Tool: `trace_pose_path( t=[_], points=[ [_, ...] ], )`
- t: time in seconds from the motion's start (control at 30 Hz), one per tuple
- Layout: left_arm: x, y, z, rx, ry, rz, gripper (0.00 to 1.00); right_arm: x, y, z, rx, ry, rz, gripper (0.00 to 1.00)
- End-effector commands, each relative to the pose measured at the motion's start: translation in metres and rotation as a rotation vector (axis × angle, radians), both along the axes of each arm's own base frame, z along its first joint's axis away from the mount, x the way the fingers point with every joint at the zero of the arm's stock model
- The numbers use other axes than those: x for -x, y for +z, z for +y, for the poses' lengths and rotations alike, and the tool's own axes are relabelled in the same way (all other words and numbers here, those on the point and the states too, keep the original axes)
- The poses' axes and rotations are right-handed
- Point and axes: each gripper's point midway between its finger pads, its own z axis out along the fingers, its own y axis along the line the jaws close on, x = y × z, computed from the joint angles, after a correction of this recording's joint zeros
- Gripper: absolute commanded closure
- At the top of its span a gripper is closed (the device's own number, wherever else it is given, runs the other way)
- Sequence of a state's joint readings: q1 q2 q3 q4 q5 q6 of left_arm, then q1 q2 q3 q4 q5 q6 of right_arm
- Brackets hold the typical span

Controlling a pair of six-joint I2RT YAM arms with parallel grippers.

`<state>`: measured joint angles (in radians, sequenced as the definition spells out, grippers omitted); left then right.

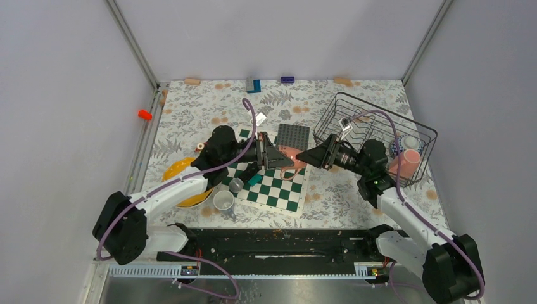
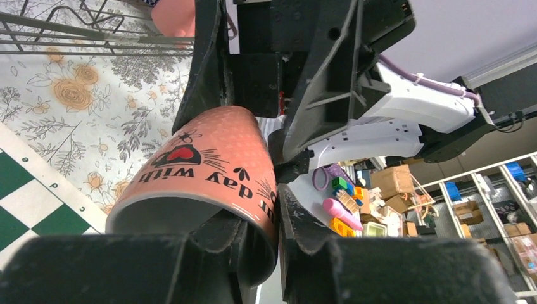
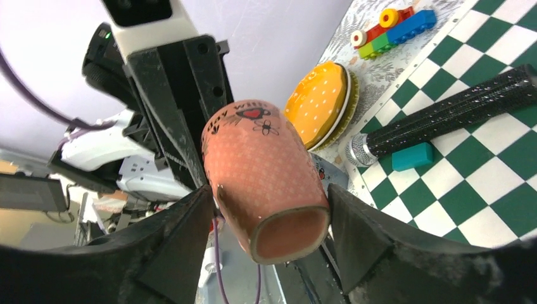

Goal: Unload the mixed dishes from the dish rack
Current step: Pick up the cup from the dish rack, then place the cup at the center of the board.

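A pink mug [image 1: 289, 159] with black lettering and a red heart hangs over the chessboard between both grippers. My left gripper [image 2: 278, 215] is shut on its rim, one finger inside the mug [image 2: 209, 158] and one against the outer wall. My right gripper [image 3: 269, 221] is open around the mug's base end [image 3: 266, 171], a finger on each side. The dish rack [image 1: 370, 101] stands at the back right, with another pink mug [image 1: 405, 163] and a small patterned dish [image 1: 410, 144] at its right end. The yellow-orange plate [image 1: 180, 168] lies at the left under my left arm.
A white mug sits by the green-and-white chessboard [image 1: 278, 190]. On the board lie a black stick with a silver head [image 3: 443, 114] and a teal block [image 3: 411, 156]. A dark studded plate [image 1: 294, 134] lies behind. Toy blocks [image 1: 253, 84] line the far wall.
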<state>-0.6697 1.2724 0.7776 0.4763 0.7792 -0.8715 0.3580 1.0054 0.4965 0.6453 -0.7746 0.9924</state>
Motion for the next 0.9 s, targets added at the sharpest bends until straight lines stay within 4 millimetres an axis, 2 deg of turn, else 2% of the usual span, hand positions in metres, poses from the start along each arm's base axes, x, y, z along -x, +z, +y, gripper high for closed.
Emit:
trace_pose_path(
  t=[0.0, 0.03, 0.07, 0.1, 0.27, 0.47, 0.63, 0.87],
  points=[
    [0.0, 0.0, 0.003, -0.063, 0.047, -0.076, 1.0, -0.011, 0.025, -0.013, 0.052, -0.141, -0.108, 0.17],
    [0.001, -0.003, 0.004, -0.078, 0.055, -0.082, 1.0, -0.012, 0.022, -0.017, 0.076, -0.17, -0.111, 0.07],
    [0.001, -0.005, 0.006, -0.093, 0.066, -0.089, 1.0, -0.014, 0.019, -0.023, 0.1, -0.211, -0.115, 0.01],
    [0.002, -0.008, 0.007, -0.111, 0.075, -0.097, 1.0, -0.017, 0.016, -0.03, 0.129, -0.259, -0.118, 0.01],
    [0.002, -0.023, 0.015, -0.203, 0.129, -0.121, 1.0, -0.027, 0.002, -0.07, 0.26, -0.501, -0.128, 0.0],
    [0.0, -0.042, 0.026, -0.332, 0.211, -0.138, 1.0, -0.03, -0.021, -0.119, 0.42, -0.731, -0.125, 0.0],
    [0.002, -0.07, 0.042, -0.556, 0.326, -0.147, 1.0, -0.03, -0.016, -0.164, 0.539, -0.932, -0.151, 0.01],
    [0.028, -0.106, 0.063, -0.726, 0.365, -0.091, 1.0, -0.025, -0.022, -0.193, 0.563, -1.076, -0.123, 0.0]
  ],
)
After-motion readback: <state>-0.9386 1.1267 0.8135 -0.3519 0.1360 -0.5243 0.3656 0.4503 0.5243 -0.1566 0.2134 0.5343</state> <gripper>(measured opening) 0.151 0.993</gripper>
